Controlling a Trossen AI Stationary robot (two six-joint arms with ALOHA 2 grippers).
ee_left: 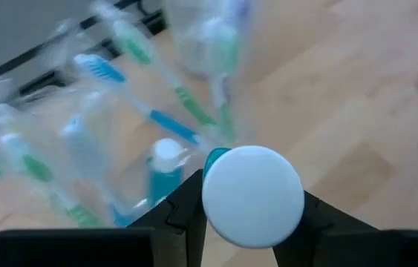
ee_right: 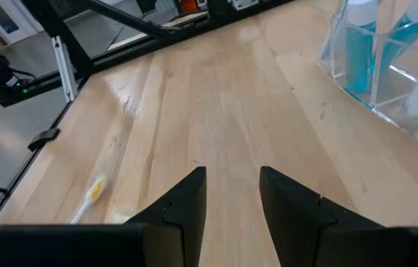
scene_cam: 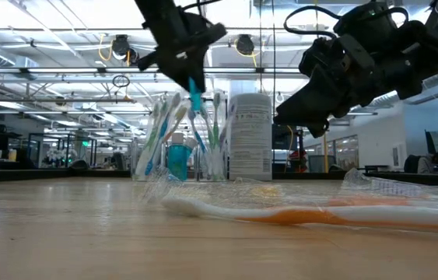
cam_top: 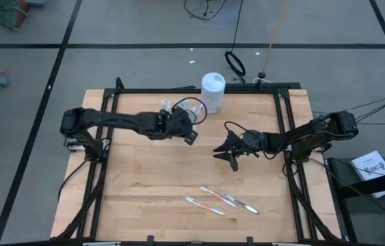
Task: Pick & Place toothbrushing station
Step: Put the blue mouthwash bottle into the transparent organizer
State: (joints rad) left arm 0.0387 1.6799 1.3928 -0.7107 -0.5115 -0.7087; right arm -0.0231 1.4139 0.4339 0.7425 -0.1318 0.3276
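The wooden surface [cam_top: 178,171] carries everything, and the clear plastic cup [cam_top: 191,109] near its far edge serves as the landmark. Just beside the cup, on its right, stands the white canister [cam_top: 213,92], which has no part in the job.

The left arm reaches in over the cup, and the left claw [cam_top: 187,126] hangs just above it, clenched on a teal toothpaste tube [scene_cam: 195,99]; the left wrist view shows the tube's round white cap [ee_left: 252,195] pinched between the two fingers, facing up toward the camera, the tube's other end pointing down at the cup, where brushes and another tube already stand. The step in hand looks like dropping this tube into the cup.

The right claw [cam_top: 230,154] hovers well to the right of the cup, released and empty, with bare wood between its fingers in its own view.

Three toothbrushes [cam_top: 223,200] lie on the wood well apart from the cup, toward the near edge, not yet collected.

The next move calls for lowering the tube straight between the upright brushes without tipping the light cup, then letting go.
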